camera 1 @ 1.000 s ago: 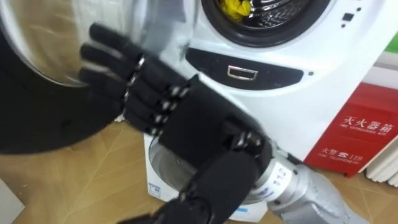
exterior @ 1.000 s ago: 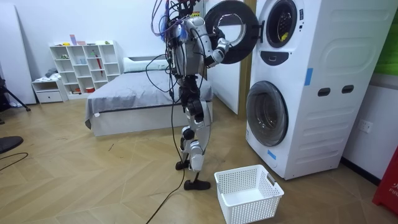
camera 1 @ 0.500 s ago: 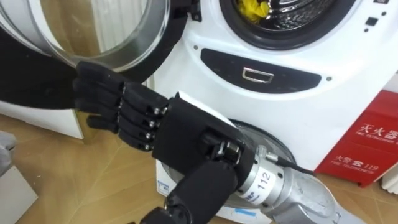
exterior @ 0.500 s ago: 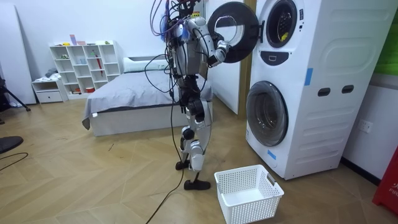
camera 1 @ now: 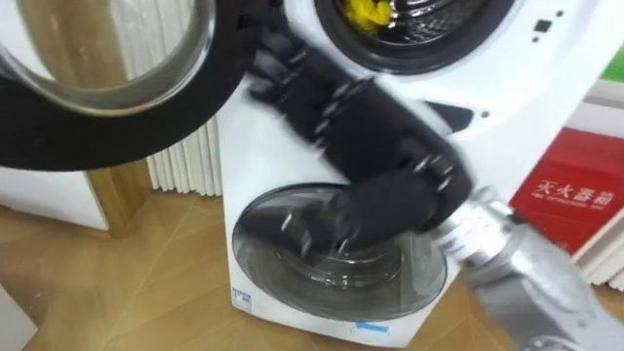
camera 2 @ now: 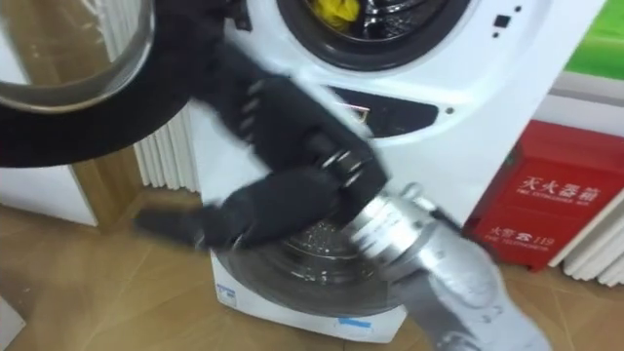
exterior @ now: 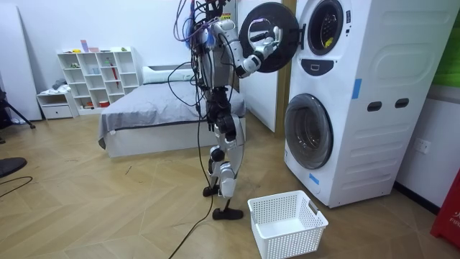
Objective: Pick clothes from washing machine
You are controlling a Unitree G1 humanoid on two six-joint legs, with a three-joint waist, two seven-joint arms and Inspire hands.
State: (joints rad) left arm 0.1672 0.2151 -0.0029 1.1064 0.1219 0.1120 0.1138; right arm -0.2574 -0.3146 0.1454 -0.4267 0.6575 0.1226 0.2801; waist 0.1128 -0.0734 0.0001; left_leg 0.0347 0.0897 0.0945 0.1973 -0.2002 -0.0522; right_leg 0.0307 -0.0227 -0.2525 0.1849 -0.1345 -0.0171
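White plastic mesh basket (exterior: 287, 224) sits on the floor nearest me. The robot's black right hand (camera 1: 375, 132) is up by the round black-rimmed glass door (camera 1: 107, 132) (too blurred, can't tell its grip). The crumpled yellow cloth (camera 1: 367, 12) is in the white washing machine (camera 1: 517, 88) drum, cut off at the top.

saw a crumpled yellow garment (camera 1: 366, 12) lying at the left of the steel drum (camera 1: 439, 21) inside the upper white washing machine (camera 1: 546, 88), its round dark-rimmed door (camera 1: 88, 146) swung wide open leftward.
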